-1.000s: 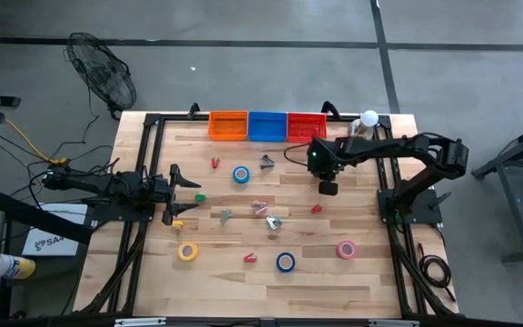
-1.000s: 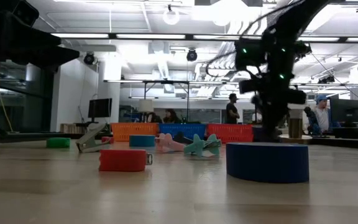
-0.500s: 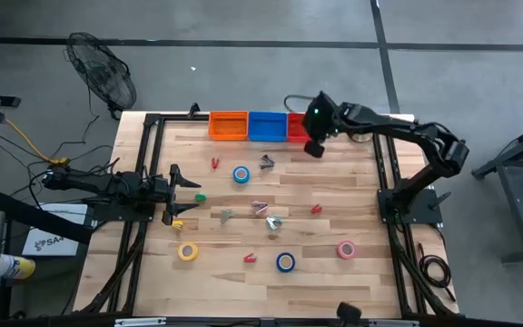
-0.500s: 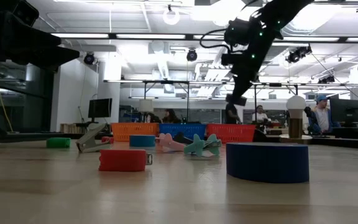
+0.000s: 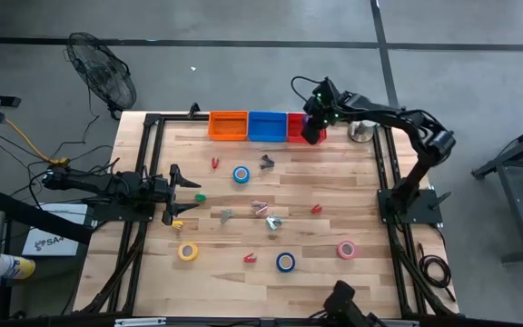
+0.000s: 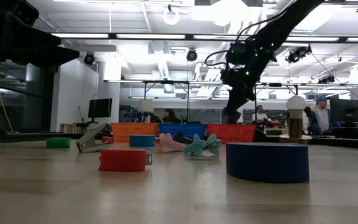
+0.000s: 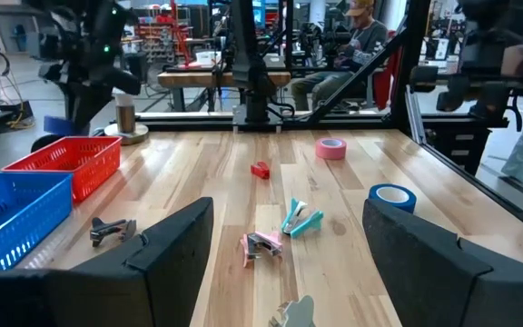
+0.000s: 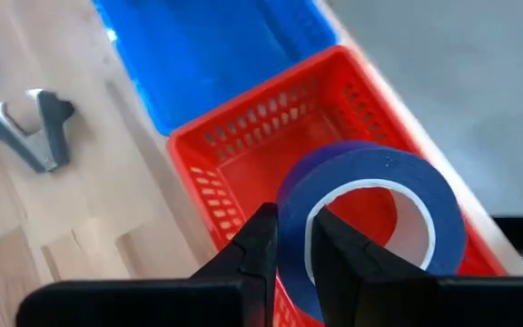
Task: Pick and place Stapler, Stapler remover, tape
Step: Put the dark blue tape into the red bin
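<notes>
My right gripper (image 5: 312, 133) hangs over the red basket (image 5: 295, 126) at the table's far edge, shut on a blue-purple tape roll (image 8: 398, 177). On the table lie more tape rolls: blue (image 5: 241, 174), blue (image 5: 285, 262), yellow (image 5: 187, 252) and pink (image 5: 346, 249). Small staplers and remover-like pieces lie scattered mid-table, among them a grey one (image 5: 267, 163) and a pink-and-teal pair (image 5: 266, 214). My left gripper (image 5: 189, 193) waits open at the table's left side, nothing between its fingers. My right gripper pinches the roll's ring wall (image 8: 294, 213). One finger (image 8: 334, 250) stands in the roll's open centre and the other (image 8: 260, 243) against its outer face. The fingers slant down from above. The roll is lifted clear, above the red basket's inside.
An orange basket (image 5: 228, 124) and a blue basket (image 5: 267, 124) stand left of the red one. The metal base of a white ball (image 5: 361, 133) stands at the far right. Black frame rails run along both table sides. People sit in the room beyond.
My right gripper, still shut, has travelled from mid-table toward the far edge and slightly left, rising and rolling its wrist. It now hangs over the red basket.
</notes>
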